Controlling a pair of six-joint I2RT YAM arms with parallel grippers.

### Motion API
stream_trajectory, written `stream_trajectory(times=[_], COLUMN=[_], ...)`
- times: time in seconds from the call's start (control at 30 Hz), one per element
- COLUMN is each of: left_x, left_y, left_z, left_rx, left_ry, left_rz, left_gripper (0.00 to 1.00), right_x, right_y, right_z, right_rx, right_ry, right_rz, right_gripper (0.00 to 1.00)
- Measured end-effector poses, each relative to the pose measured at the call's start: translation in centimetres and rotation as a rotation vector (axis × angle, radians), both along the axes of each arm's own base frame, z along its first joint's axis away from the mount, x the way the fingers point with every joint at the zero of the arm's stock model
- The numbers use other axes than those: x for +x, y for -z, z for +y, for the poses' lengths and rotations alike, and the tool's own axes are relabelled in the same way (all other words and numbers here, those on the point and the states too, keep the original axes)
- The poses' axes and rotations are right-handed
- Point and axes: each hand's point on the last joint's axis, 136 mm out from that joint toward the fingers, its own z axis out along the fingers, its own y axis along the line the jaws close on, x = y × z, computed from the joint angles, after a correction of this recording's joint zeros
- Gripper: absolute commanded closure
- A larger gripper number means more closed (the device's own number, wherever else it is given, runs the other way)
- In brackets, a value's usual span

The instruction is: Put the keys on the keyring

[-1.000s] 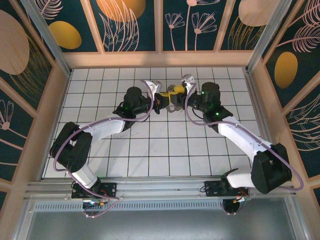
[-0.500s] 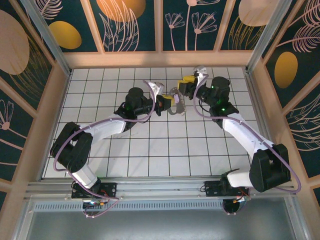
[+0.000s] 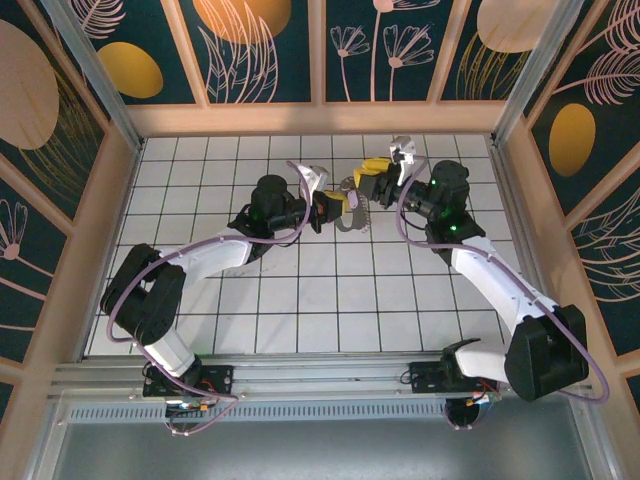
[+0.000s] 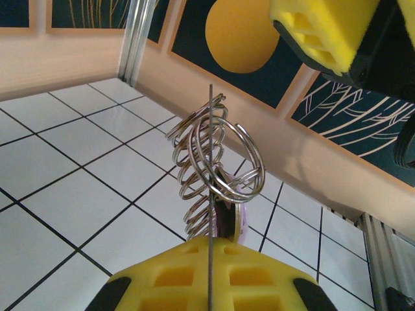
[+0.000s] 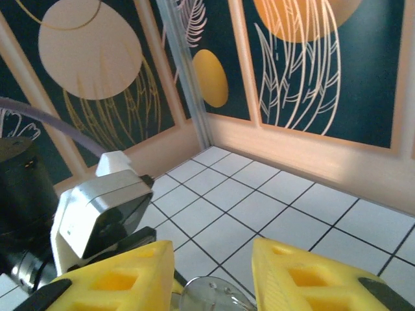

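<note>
Above the far middle of the floor (image 3: 300,290), in the top view, the left gripper (image 3: 338,207) holds the keyring (image 3: 353,215) out toward the right gripper (image 3: 372,182), which hangs just beside and above it. Both sit near the back wall (image 3: 320,118), with open tiles on the near side, so any pulling back is best done toward the arm bases.

From the left wrist, the left gripper (image 4: 209,285) is pressed together on the keyring (image 4: 211,149), whose wire stands upright and edge-on. Small rings (image 4: 194,194) fringe it in a stack. The key (image 4: 240,223), lilac-headed, sits low among them, just above the fingers; whether it is threaded on I cannot tell. The right gripper's pad (image 4: 321,32) hovers above, apart from the wire.

From the right wrist, the right gripper (image 5: 211,278) has its jaws apart, with a shiny ring (image 5: 207,291) low between them, and the left wrist (image 5: 97,214) close below-left. My advice: come down slowly, centred on one ring, and nip only that one, keeping off the left wrist.
</note>
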Motion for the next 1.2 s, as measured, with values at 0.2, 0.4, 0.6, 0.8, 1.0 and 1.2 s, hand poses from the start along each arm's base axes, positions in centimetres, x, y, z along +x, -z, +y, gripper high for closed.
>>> stream_trajectory(times=[0.2,0.4,0.6,0.8,1.0,1.2], left_x=[0.0,0.1,0.0,0.1,0.7,2.4], left_y=[0.1,0.5,0.7,1.5,2.6,1.9], left_z=[-0.1,-0.2,-0.4,-0.2,0.2,1.1], left_rx=[0.003,0.015,0.031,0.077,0.182,0.296], left_ry=[0.003,0.008,0.023,0.02,-0.009,-0.087], left_rz=[0.005,0.013,0.016,0.012,0.029,0.014], left_gripper=[1.0,1.0,1.0,1.0,1.0,1.0], right_x=[-0.5,-1.4,-1.6,-1.0,0.0,-1.0], right_y=[1.5,2.3,2.1,2.1,3.5,5.8], right_z=[0.3,1.1,0.2,-1.1,-3.8,-6.1], right_rx=[-0.031,-0.132,-0.203,-0.205,-0.132,-0.016], right_ry=[-0.017,0.021,0.073,0.111,0.208,0.271], right_rz=[0.026,-0.031,-0.113,-0.11,-0.009,0.092], right_gripper=[0.58,0.54,0.55,0.57,0.57,0.57])
